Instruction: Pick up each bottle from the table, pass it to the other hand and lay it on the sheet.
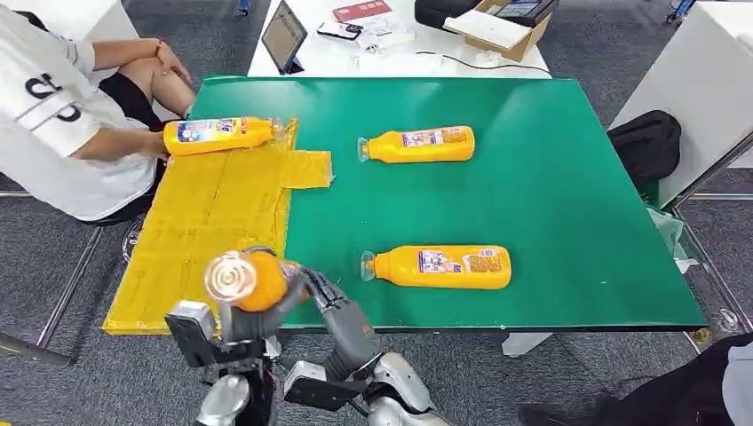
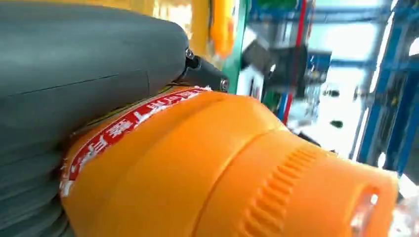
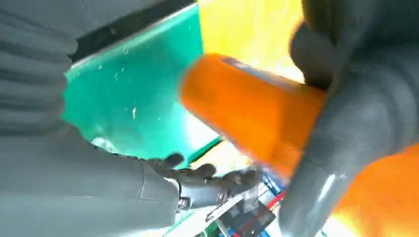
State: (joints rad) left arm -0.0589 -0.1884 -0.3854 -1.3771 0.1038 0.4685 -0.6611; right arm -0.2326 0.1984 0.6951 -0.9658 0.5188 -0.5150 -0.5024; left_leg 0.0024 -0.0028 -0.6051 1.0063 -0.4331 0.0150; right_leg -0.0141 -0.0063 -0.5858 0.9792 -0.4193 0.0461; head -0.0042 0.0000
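An orange bottle (image 1: 251, 282) is up in the air over the near corner of the yellow sheet (image 1: 209, 217), its clear cap facing me. My left hand (image 1: 222, 321) grips its body from below; the left wrist view has the bottle (image 2: 207, 168) pressed against the grey thumb (image 2: 74, 69). My right hand (image 1: 321, 291) is just right of the bottle with its fingers (image 3: 210, 177) stretched out and nothing in them. The bottle (image 3: 247, 111) is blurred in the right wrist view. Two more bottles (image 1: 419, 144) (image 1: 441, 266) lie on the green table (image 1: 577, 204).
Another bottle (image 1: 222, 135) lies at the sheet's far end, where a seated person's hand (image 1: 156, 144) is at its base. A laptop (image 1: 284, 37), papers and a cardboard box (image 1: 497, 31) sit on the white table behind. A black bag (image 1: 646, 142) is to the right.
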